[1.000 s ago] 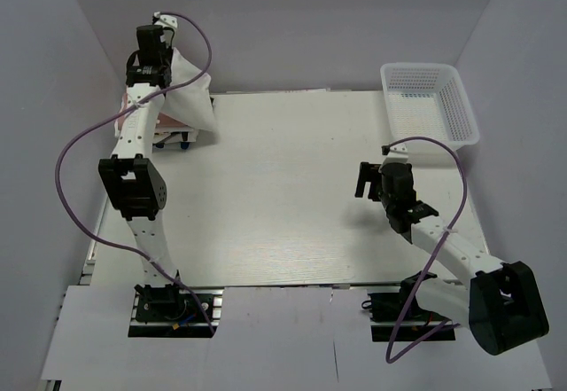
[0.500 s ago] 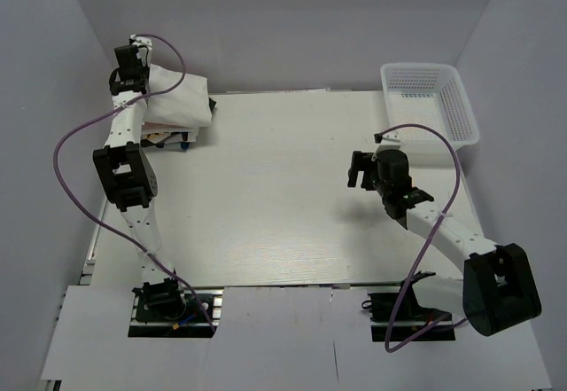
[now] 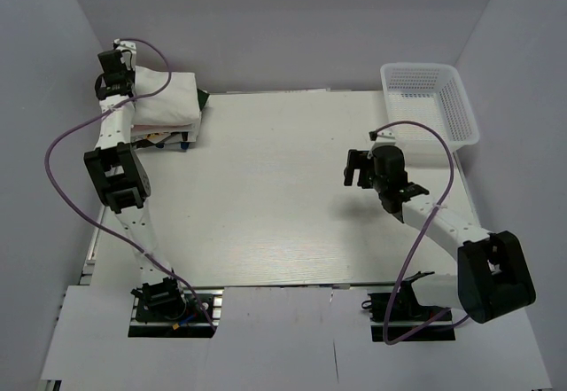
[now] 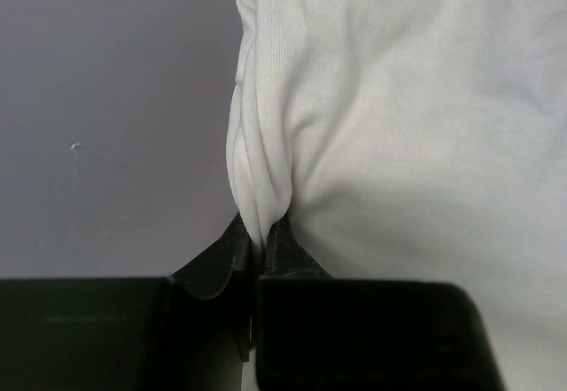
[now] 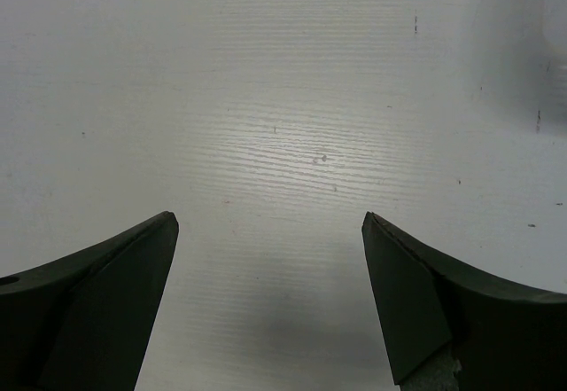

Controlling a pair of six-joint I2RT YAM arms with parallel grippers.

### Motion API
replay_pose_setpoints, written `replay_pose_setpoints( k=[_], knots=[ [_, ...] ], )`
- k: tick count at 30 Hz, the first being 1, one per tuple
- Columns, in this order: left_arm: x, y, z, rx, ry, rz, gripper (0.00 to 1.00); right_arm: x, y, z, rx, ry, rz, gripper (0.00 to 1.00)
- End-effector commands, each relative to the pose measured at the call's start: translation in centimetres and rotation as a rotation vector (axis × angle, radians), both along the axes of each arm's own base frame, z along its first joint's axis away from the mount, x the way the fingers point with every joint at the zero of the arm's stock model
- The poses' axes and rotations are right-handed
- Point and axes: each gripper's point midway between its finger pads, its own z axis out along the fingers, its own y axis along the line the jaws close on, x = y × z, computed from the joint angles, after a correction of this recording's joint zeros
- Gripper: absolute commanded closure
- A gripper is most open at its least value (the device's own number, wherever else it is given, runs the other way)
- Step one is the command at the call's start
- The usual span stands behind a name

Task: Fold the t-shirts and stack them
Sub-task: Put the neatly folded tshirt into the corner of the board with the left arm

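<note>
**Far-left corner of the white wood-grain table [image 3: 283, 196], stacking step.** The left gripper [image 4: 261, 242], jaws almost closed, pinches a thin bunched fold at the edge of the cream-white soft cloth t-shirt [image 3: 168, 94]. The shirt lies folded on a low pile of folded garments [image 3: 164, 132] at that corner; the pile shows pinkish-red layers and a dark green corner. The right gripper [image 5: 270, 231] hangs over bare table right of centre, jaws spread wide and holding nothing. The white plastic mesh basket [image 3: 430, 103] stands at the far-right corner, far from the left gripper but close to the right one.

**Hazards.** The grip takes only a narrow pleat, so the cloth may slip out under any pull. Dragging the pinched edge sideways could open the fold or skew the shirt on the pile. The pile sits close to the table's edge, so a push outward might press garments against the walls. Opening the jaws while the edge is raised would probably let it drop unevenly.

**Lettering.** No brand, label or print can be read in any view; the shirt shows only plain cloth.
</note>
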Motion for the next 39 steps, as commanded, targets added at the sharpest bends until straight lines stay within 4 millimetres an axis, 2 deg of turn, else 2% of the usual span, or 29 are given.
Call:
replay_pose_setpoints(
  k=[1, 4, 7, 9, 10, 11, 13, 14, 15, 16, 17, 18, 19, 22, 23, 24, 25, 26, 27, 28, 29, 30, 32, 33, 34, 35, 36, 39],
  knots=[
    [0.0, 1.5, 4.8, 0.056, -0.113, 0.010, 1.00, 1.6, 0.6, 2.2, 0.023, -0.063, 0.006, 0.10],
    [0.2, 1.9, 3.7, 0.060, -0.096, 0.030, 1.00, 1.7, 0.8, 2.2, 0.024, -0.060, 0.015, 0.10],
    [-0.1, 2.5, 4.0, 0.077, -0.101, 0.068, 1.00, 1.7, 0.8, 1.9, 0.022, -0.051, 0.013, 0.10],
    [-0.2, 2.9, 3.4, 0.072, -0.094, 0.096, 0.35, 1.7, 1.0, 1.8, 0.027, -0.046, 0.021, 0.10],
    [-0.2, 2.8, 3.3, 0.060, -0.102, 0.101, 0.07, 1.7, 1.0, 1.8, 0.022, -0.041, 0.023, 0.10],
    [-0.4, 2.7, 3.8, 0.049, -0.108, 0.107, 0.00, 1.8, 1.2, 1.9, 0.023, -0.038, 0.030, 0.10],
    [-0.8, 2.5, 4.9, 0.025, -0.137, 0.119, 0.00, 1.7, 1.6, 2.0, 0.030, -0.034, 0.048, 0.10],
    [-0.7, 1.5, 5.2, 0.015, -0.138, 0.109, 0.00, 1.7, 1.6, 2.3, 0.036, -0.038, 0.048, 0.10],
    [-1.0, 1.1, 6.9, -0.004, -0.179, 0.104, 0.00, 1.6, 1.6, 2.2, 0.041, -0.039, 0.044, 0.10],
    [-1.0, 0.0, 7.6, -0.022, -0.184, 0.078, 0.00, 1.7, 1.7, 2.9, 0.055, -0.060, 0.048, 0.10],
    [-1.5, -0.7, 6.9, -0.049, -0.154, 0.058, 0.00, 1.3, 1.5, 2.4, 0.051, -0.056, 0.051, 0.10],
    [-1.4, -2.0, 7.2, -0.102, -0.165, 0.003, 0.00, 1.4, 1.6, 3.0, 0.061, -0.078, 0.052, 0.10],
    [-2.0, -2.8, 8.6, -0.133, -0.190, -0.017, 0.00, 1.2, 1.7, 3.5, 0.074, -0.092, 0.054, 0.10],
    [-3.0, -5.5, 9.2, -0.332, -0.226, -0.030, 0.00, 0.3, 1.5, 4.1, 0.091, -0.108, 0.055, 0.10],
    [-3.6, -7.9, 10.1, -0.404, -0.228, -0.099, 0.00, 0.1, 1.5, 4.3, 0.098, -0.113, 0.058, 0.10],
    [-3.9, -9.2, 10.7, -0.480, -0.248, -0.118, 0.00, -0.4, 1.4, 5.1, 0.111, -0.136, 0.059, 0.10],
    [-4.5, -11.3, 9.6, -0.553, -0.217, -0.165, 0.00, -1.0, 1.2, 4.7, 0.118, -0.123, 0.055, 0.10],
    [-4.7, -12.4, 10.2, -0.586, -0.241, -0.186, 0.00, -1.3, 1.2, 4.9, 0.130, -0.127, 0.055, 0.10],
    [-6.1, -13.9, 12.5, -0.632, -0.291, -0.204, 0.00, -1.6, 0.9, 6.2, 0.153, -0.167, 0.041, 0.10],
    [-7.3, -15.0, 10.1, -0.682, -0.248, -0.193, 0.00, -2.5, 0.6, 4.9, 0.154, -0.148, 0.040, 0.10],
    [-8.1, -16.8, 10.4, -0.714, -0.262, -0.217, 0.00, -2.8, 0.6, 5.8, 0.184, -0.175, 0.033, 0.10],
    [-11.0, -18.3, 9.6, -0.775, -0.250, -0.203, 0.00, -3.6, 0.2, 5.1, 0.199, -0.172, 0.021, 0.10],
    [-14.3, -20.8, 8.8, -0.841, -0.261, -0.227, 0.00, -4.3, 0.3, 5.4, 0.227, -0.186, 0.030, 0.10],
    [-15.4, -21.9, 9.9, -0.856, -0.335, -0.286, 0.00, -4.5, 0.2, 5.4, 0.235, -0.191, 0.027, 0.10],
    [-18.0, -23.0, 5.2, -0.932, -0.280, -0.262, 0.00, -5.2, 0.1, 5.1, 0.241, -0.198, 0.032, 0.10],
    [-20.4, -23.9, 7.9, -0.934, -0.382, -0.319, 0.00, -5.3, 0.0, 5.2, 0.243, -0.209, 0.034, 0.10],
    [-21.9, -24.5, 5.7, -0.958, -0.377, -0.332, 0.00, -5.7, -0.3, 4.2, 0.239, -0.195, 0.026, 0.10],
    [-24.3, -25.9, 6.4, -0.983, -0.373, -0.383, 0.00, -5.8, 0.0, 5.2, 0.273, -0.247, 0.035, 0.10]
  ],
)
